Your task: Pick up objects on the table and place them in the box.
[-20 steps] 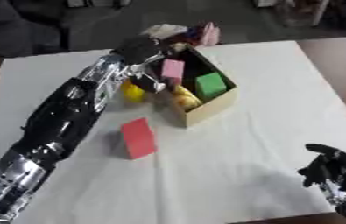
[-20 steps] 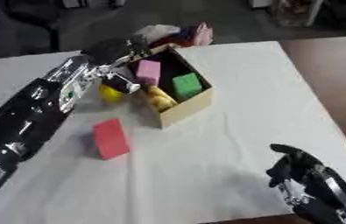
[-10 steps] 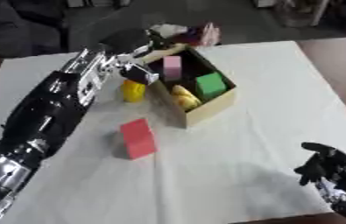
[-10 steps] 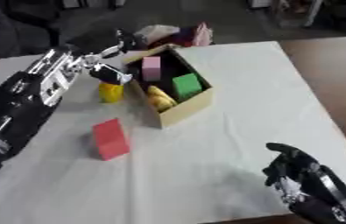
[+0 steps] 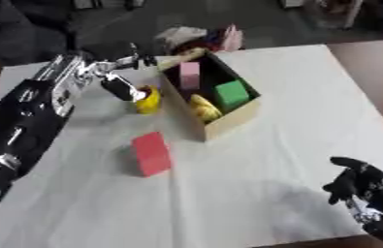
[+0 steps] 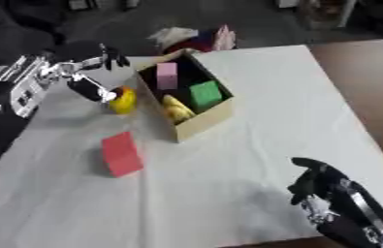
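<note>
- Your left hand [image 5: 114, 77] is up near the desk's [image 5: 313, 97] far-left corner, arm coming in along the left edge. Fingers spread and fairly straight, nothing held. One finger points down at the yellow object [image 5: 149, 99] and looks to touch it or sit just beside it; can't tell which.
- Yellow object sits on the desk just left of the box [image 5: 220, 123], not in it.
- Red block [image 5: 151, 153] lies flat on the desk, left of centre, nearer you than the box and apart from it.
- Box is open-topped cardboard, set askew toward the far edge. Inside: pink block [image 5: 190, 75] at the far end, green block [image 5: 231, 93] on the right, yellow item [image 5: 201, 107] at the near end.
- Pile of pinkish and pale stuff [image 5: 201, 38] sits just past the desk's far edge; can't make out what it is.
- Your right hand [image 6: 322, 191] idles at the near-right corner, fingers partly curled, holding nothing.
</note>
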